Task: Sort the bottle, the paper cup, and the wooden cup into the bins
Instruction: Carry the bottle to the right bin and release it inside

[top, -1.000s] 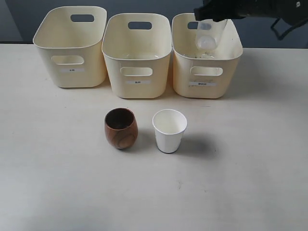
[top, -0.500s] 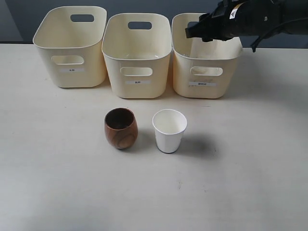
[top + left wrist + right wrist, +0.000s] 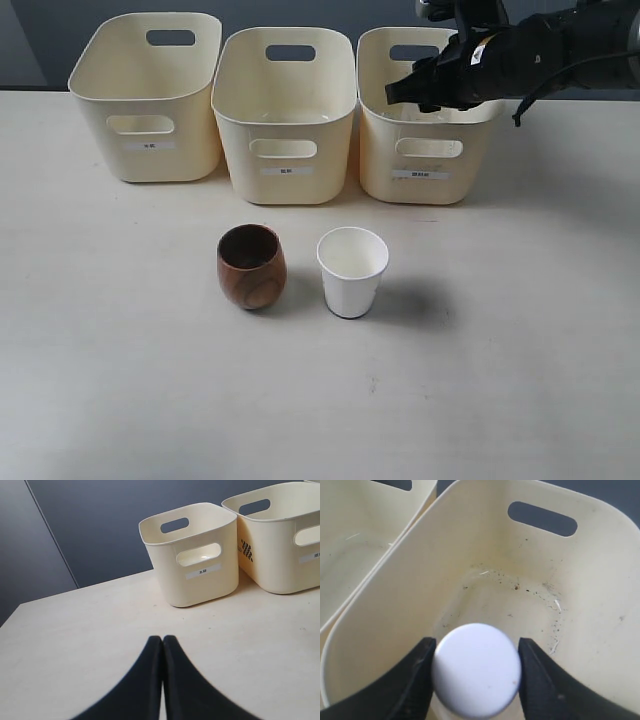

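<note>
Across the pale tabletop (image 3: 520,350), we have brought the white-capped clear plastic bottle (image 3: 476,669) down into the cream plastic bin (image 3: 430,160) under our right jaws, which pinch it at the cap. Our left jaws sit pressed together. Letting go seems next; the dark brown wooden cup (image 3: 252,266) and white paper cup (image 3: 352,272) stand far from both jaws.

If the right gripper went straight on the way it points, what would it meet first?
Most likely the floor of the rightmost bin: the right gripper, shut on the bottle, points down into it, so the bottle would touch first. Depth is unclear.
</note>
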